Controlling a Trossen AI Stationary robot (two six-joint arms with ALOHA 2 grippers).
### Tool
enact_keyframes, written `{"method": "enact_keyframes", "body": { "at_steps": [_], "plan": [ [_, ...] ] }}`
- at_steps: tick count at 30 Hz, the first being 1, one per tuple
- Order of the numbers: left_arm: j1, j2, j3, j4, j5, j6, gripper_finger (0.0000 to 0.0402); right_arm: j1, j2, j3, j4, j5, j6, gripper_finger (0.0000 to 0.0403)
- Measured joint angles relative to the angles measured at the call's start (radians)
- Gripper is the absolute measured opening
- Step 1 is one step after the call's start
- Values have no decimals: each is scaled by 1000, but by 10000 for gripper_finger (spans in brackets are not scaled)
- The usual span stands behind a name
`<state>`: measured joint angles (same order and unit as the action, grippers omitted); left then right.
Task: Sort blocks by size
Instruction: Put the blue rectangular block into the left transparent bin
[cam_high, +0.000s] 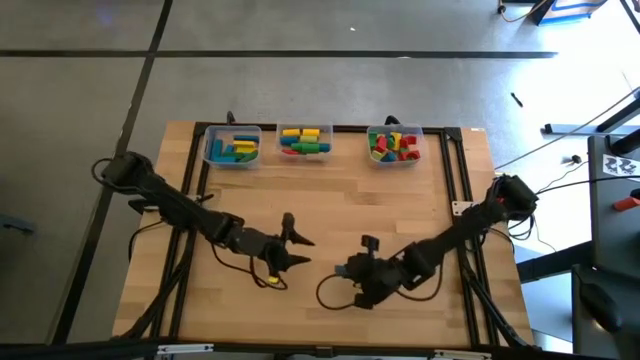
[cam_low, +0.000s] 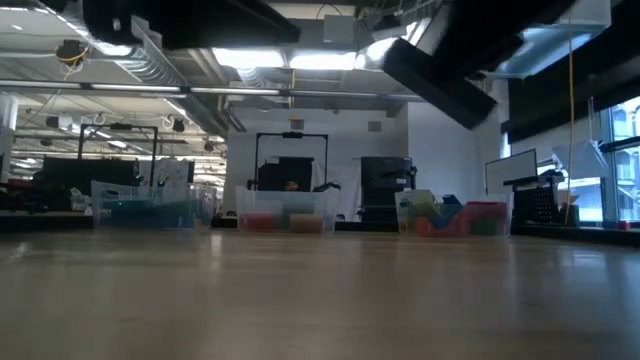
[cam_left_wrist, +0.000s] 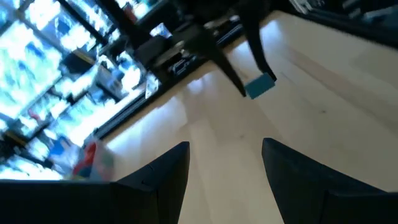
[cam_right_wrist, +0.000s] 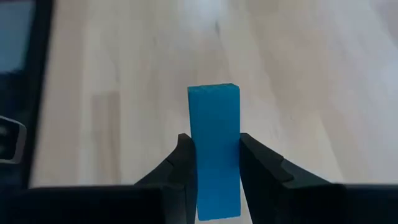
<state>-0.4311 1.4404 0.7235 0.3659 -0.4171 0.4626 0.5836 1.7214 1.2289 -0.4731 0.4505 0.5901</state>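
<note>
**Right gripper grasps a blue block over the near table; left gripper released**

Right gripper (cam_right_wrist: 211, 171) well above the near middle of the wooden table (cam_high: 330, 190), fingers (cam_right_wrist: 258, 163) clenched on a blue block (cam_right_wrist: 214, 149). In the right wrist view the block is a long bar, pinched on both long sides, its far end sticking out past the fingertips above bare wood. The left wrist view shows the same blue block (cam_left_wrist: 260, 86) held at the tips of the other arm's fingers, well above the table. In the high view the right gripper (cam_high: 366, 250) sits near the front edge, right of centre; the block itself shows there as a small blue patch at the fingers.

Left gripper (cam_high: 296, 248) also near the front, left of centre, close to the right one but apart. Fingers (cam_left_wrist: 165, 171) about half open, nothing between them, only bare table.

Three clear bins in a row at the far edge: left bin (cam_high: 233, 146) with mostly blue and green blocks, middle bin (cam_high: 305, 142) with yellow, green, blue and red bars, right bin (cam_high: 394, 145) with short red, yellow and green pieces. The low view shows the bins across the table with the room behind.
</note>
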Motion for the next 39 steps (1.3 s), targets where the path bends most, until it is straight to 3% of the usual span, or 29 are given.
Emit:
{"method": "enact_keyframes", "body": {
  "at_steps": [12,17,28,32,39],
  "plan": [
    [-23,183,127,25,59,241,198,-110,0,1,143,-242,-50,96],
    [-24,228,198,-51,89,247,198,-121,0,1,144,-267,-50,96],
    [-23,305,250,-35,108,308,195,-122,-1,2,200,-286,-71,96],
    [-27,308,261,-29,111,305,159,-122,-1,2,213,-287,-71,97],
    [-28,308,261,-23,111,313,55,-121,-2,2,232,-294,-71,96]
  ]
}}
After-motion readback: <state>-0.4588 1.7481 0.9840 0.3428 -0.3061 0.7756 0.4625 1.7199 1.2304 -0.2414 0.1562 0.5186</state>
